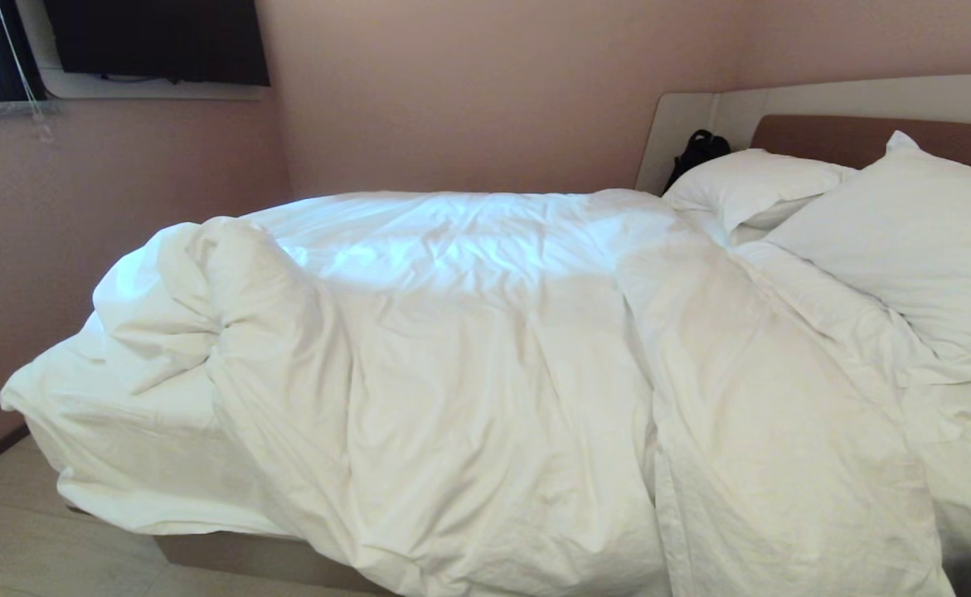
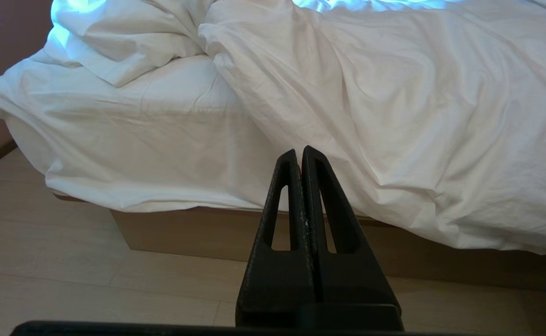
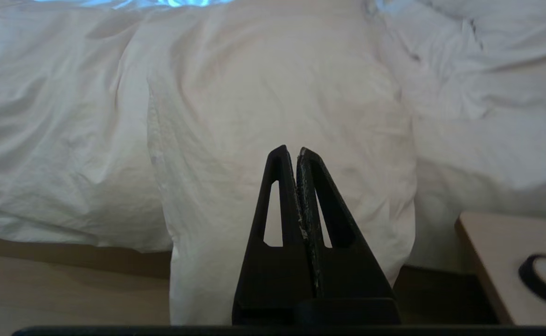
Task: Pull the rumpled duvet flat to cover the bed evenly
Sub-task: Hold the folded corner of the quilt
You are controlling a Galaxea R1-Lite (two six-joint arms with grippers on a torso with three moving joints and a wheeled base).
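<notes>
Risk notes first. The duvet [image 1: 485, 365] sits on the bed [image 1: 228, 555] but bunched: foot-end corner is folded back into a lump [image 1: 203, 298], baring the sheet [image 1: 128, 431] there, and a long flap [image 3: 277, 186] hangs over the near side w/ its end low, close to the floor [image 2: 67, 270]. If I pinch only the thin cover cloth, I expect it to slip or stretch w/o moving the filling. If I pull the hanging flap outward, more weight goes off the near edge and the whole thing could slide down. Pulling hard toward the foot may also drag the pillows [image 1: 908, 240] askew. Nightstand [image 3: 492, 261] sits close on the right arm's side, w/ a small round object on it; a wide swing could clip it.

Pose: neither arm shows in head view. Left gripper [image 2: 299, 151] is clenched, empty, pointing at the near bed edge, apart from the cloth, above floor. Right gripper [image 3: 291, 151] likewise clenched on nothing, aimed at the hanging flap, not touching as far as I can judge.
</notes>
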